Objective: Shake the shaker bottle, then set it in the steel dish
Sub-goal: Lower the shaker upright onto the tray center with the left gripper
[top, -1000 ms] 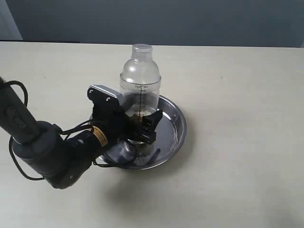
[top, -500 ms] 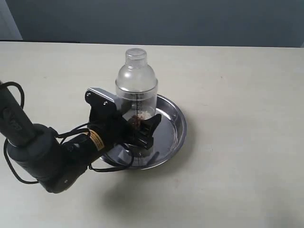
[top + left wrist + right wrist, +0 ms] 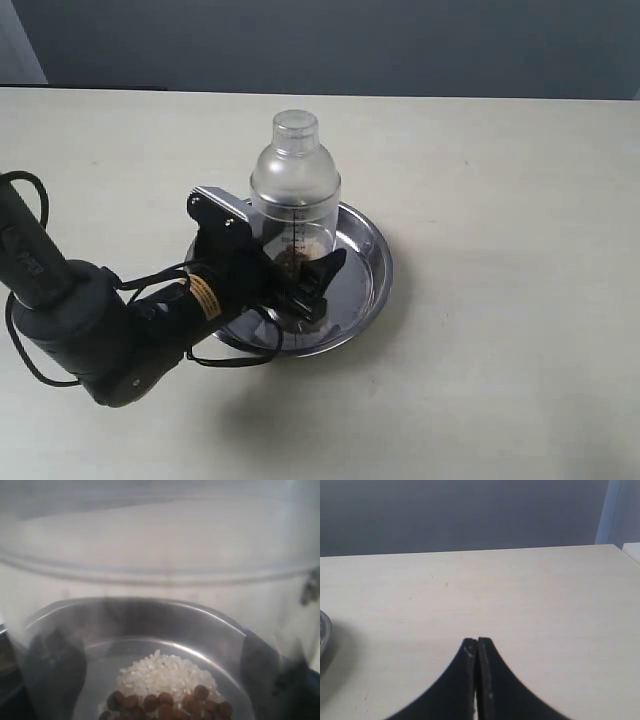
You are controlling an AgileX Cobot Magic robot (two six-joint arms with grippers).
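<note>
The shaker bottle (image 3: 296, 190) is upright over the middle of the steel dish (image 3: 375, 262), its clear body holding brown granules and white grains low down. My left gripper (image 3: 297, 278) holds the bottle's lower part; one black finger (image 3: 325, 275) shows in front and the other is hidden behind the bottle. Whether the base touches the dish floor I cannot tell. The left wrist view is filled by the bottle (image 3: 160, 555), with the granules (image 3: 165, 702), the dish (image 3: 150, 609) seen through it, and dark fingers (image 3: 52, 662) at the sides. My right gripper (image 3: 477, 642) is shut on nothing.
The pale table (image 3: 500, 330) stretches around the dish to the right and front. A dark wall (image 3: 330, 40) runs behind the far edge. In the right wrist view a sliver of the dish rim (image 3: 323, 630) shows at one edge.
The left gripper has shifted the bottle slightly over the last second. At half a second ago the bottle sat a little left; now it is upright and centred.
</note>
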